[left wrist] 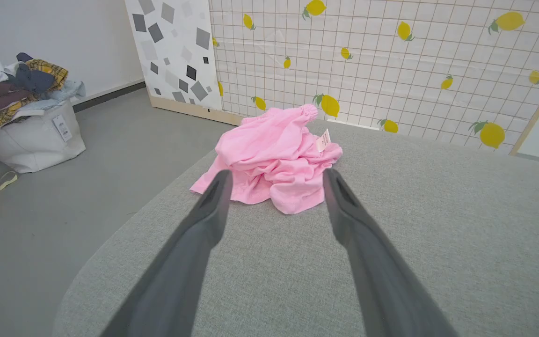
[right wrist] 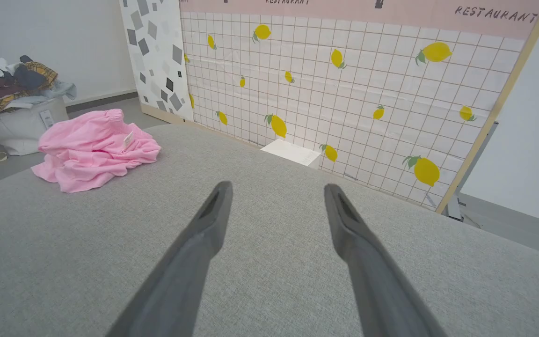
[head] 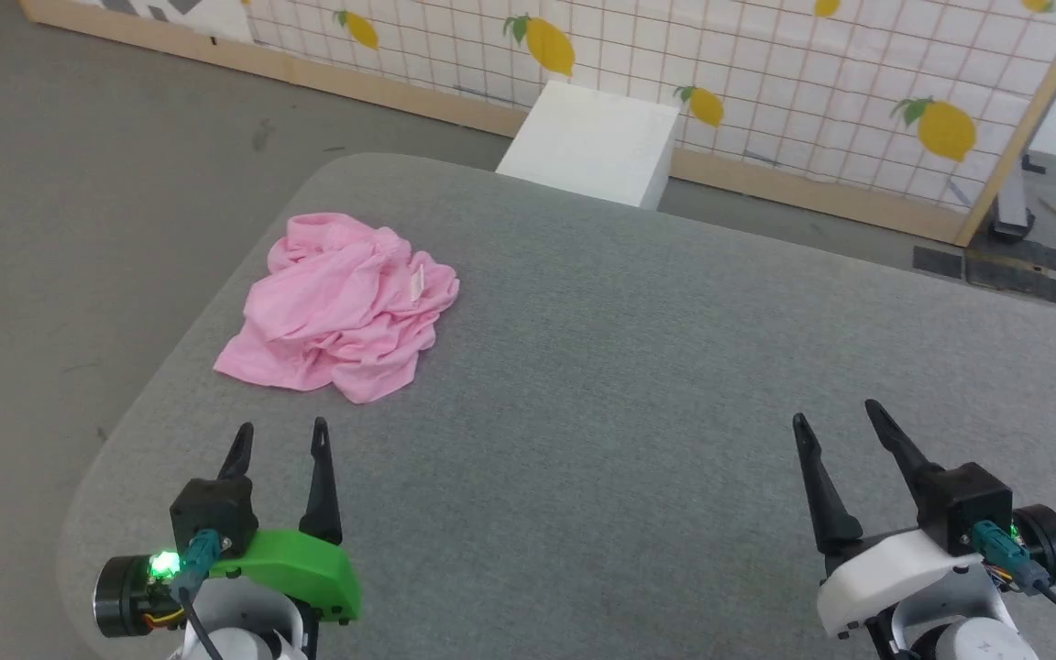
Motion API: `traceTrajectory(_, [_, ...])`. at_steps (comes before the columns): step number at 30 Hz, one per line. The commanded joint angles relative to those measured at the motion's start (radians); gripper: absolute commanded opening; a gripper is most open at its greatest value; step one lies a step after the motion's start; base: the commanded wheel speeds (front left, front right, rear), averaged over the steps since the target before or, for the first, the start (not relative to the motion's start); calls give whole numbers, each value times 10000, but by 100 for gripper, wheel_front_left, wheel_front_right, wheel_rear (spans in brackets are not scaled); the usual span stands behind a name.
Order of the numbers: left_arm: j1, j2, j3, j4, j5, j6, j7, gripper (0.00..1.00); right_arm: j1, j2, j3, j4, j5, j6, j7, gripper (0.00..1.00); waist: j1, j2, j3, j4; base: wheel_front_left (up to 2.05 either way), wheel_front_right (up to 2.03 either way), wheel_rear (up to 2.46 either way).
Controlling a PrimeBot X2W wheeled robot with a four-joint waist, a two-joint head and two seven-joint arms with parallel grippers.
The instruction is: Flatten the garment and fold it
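Observation:
The garment (head: 335,312) is a light pink crumpled heap with a small white label, lying near the left edge of the grey table (head: 638,367). My left gripper (head: 280,429) stands open just short of it, fingers pointing at the heap. In the left wrist view the garment (left wrist: 274,159) lies straight ahead beyond the left gripper (left wrist: 276,174). My right gripper (head: 835,411) stands open at the lower right, far from the cloth. The right wrist view has the garment (right wrist: 94,152) off to the left of the open right gripper (right wrist: 276,187), over bare table.
A white block (head: 592,142) stands on the floor past the table's far edge, before a lemon-patterned panel (head: 766,73). A white basket of mixed clothes (left wrist: 21,117) sits on the floor to the left. The table's rounded left edge (head: 152,367) runs close to the garment.

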State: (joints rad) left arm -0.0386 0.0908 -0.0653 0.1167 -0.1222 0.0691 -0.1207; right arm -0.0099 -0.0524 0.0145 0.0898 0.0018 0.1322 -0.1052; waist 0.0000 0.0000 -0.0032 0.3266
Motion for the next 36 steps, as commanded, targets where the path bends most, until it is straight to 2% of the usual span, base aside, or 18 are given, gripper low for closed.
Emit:
traceTrajectory(1, [-147,65,-27,60,-197,92,-120,100,-192,10,29,60,1,-7,-109,100,0,0,-5,192,0,0,0])
traceTrajectory(36, [-384,92,-160,678,-883,524,-876,100,-612,17,81,475,74,-12,-751,100,0,0,243,2101,0,0,0])
